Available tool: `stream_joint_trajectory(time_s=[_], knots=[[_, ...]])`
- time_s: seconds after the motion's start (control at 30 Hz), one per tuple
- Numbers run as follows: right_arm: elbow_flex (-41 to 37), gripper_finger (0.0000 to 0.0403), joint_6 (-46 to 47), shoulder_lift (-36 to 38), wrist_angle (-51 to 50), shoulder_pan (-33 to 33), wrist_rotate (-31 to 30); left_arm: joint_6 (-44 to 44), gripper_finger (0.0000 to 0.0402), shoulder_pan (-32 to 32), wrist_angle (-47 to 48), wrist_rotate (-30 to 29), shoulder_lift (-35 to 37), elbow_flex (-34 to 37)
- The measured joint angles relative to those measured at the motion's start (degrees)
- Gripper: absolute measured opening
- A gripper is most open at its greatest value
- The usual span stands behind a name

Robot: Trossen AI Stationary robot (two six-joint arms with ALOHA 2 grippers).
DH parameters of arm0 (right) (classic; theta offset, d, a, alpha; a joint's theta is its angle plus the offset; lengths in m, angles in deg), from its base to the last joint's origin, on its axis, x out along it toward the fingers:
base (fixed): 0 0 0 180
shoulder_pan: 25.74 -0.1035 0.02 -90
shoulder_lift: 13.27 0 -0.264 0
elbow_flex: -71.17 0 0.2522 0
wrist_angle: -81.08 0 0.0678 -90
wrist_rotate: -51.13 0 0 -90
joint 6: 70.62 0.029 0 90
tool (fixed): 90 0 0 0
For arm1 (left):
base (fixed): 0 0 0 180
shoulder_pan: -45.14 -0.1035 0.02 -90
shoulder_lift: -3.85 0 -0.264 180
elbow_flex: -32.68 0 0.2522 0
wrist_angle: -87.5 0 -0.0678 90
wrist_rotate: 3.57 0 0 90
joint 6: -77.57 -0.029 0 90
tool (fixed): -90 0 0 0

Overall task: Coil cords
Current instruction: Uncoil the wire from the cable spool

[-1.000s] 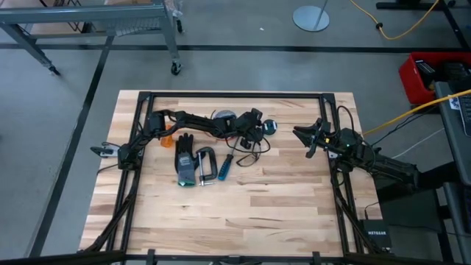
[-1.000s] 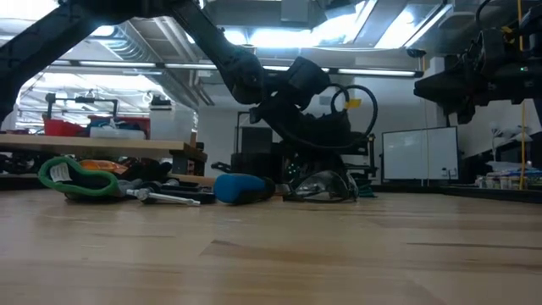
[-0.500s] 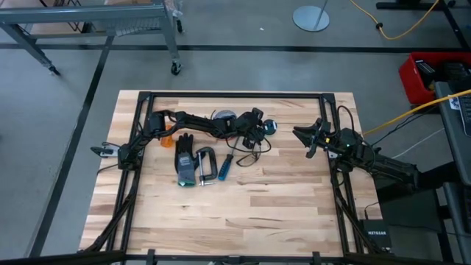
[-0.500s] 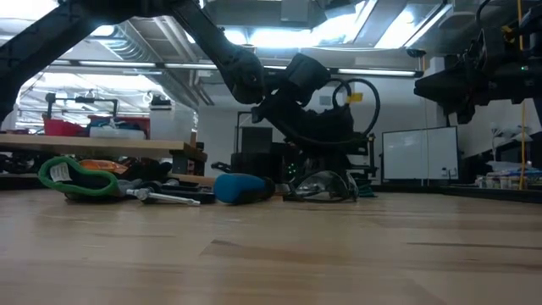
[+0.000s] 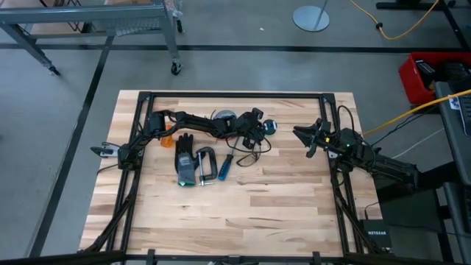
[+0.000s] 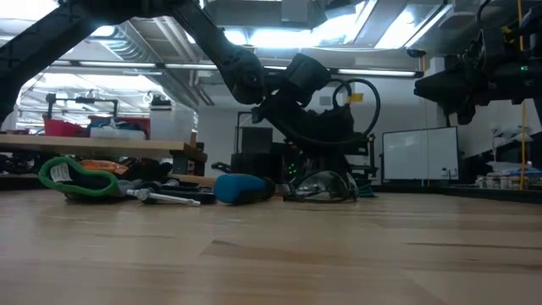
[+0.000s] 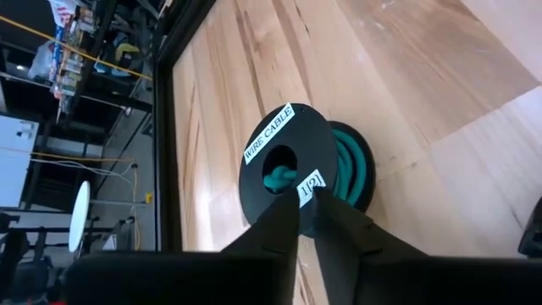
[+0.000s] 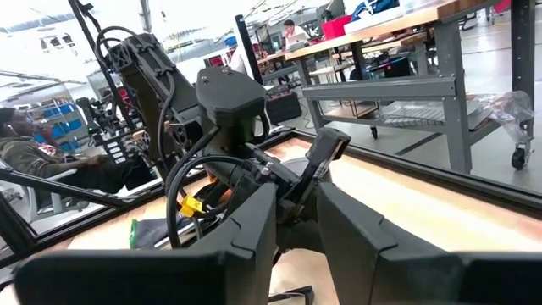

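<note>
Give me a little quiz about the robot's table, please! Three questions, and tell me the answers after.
1. True or false: the left gripper pinches a black spool wound with teal-green wire.
2. Pick one: what lies right beside the blue-handled screwdriver?
A. a clamp
B. a banana
C. a cup
3. Short answer: which gripper hangs above the table with nothing in it?

Key:
1. True.
2. A.
3. The right gripper. It is open, near the table's right side.
</note>
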Motion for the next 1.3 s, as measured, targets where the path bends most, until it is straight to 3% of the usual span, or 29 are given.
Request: stream_joint_trajectory(time_s=[0.1, 0.4, 0.63, 1.0, 1.3], knots=[[0.0, 0.0095, 0.0, 0.0, 0.0, 0.0, -0.1, 1.0, 0.0005, 0.0, -0.1, 0.0, 0.0, 0.0], [0.0, 0.0095, 0.3, 0.0, 0.3, 0.0, -5.5, 7.8, 0.0000, 0.0, 0.2, 0.0, 0.9, 0.0], [0.0, 0.0095, 10.1, -2.9, 0.1, 0.0, -5.9, 13.1, 0.0000, -0.3, 0.0, 0.0, 2.6, 0.0], [0.2, 0.0095, 25.7, -18.7, 0.7, 0.0, -7.9, 17.7, 0.0000, -0.1, 1.1, 0.0, 3.3, 0.0], [6.7, 0.0094, 27.1, -34.0, 0.5, 0.0, -15.0, 28.7, 0.0000, -1.6, 6.8, 4.2, 7.4, -0.1]])
